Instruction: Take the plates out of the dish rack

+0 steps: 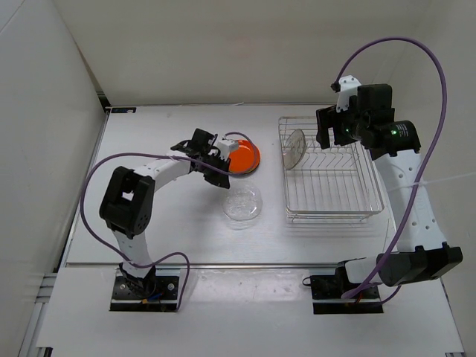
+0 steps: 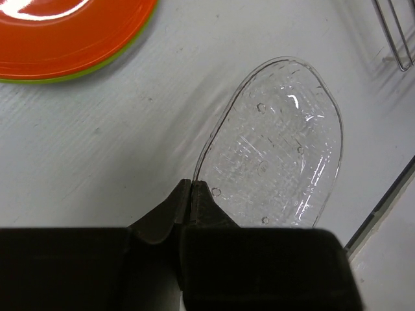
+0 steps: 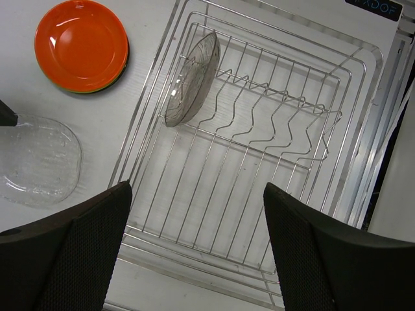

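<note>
My left gripper (image 2: pixel 191 184) is shut on the back-left rim of a clear plate (image 2: pixel 279 155), which sits low over the white table; both also show in the top view, the gripper (image 1: pixel 220 178) and the plate (image 1: pixel 244 203). An orange plate (image 1: pixel 242 156) lies on a yellow-green one just behind. A dark edge shows under that stack (image 3: pixel 81 44) in the right wrist view. The dish rack (image 1: pixel 331 216) holds one clear plate (image 3: pixel 191 81) standing on edge at its far left end. My right gripper (image 3: pixel 198 188) is open and empty above the rack.
The rack's other slots (image 3: pixel 279 129) hold nothing. White walls close the table at the left and back. The left arm's purple cable (image 1: pixel 97 186) loops over the table's left side. A gap runs along the table's right edge, beside the rack.
</note>
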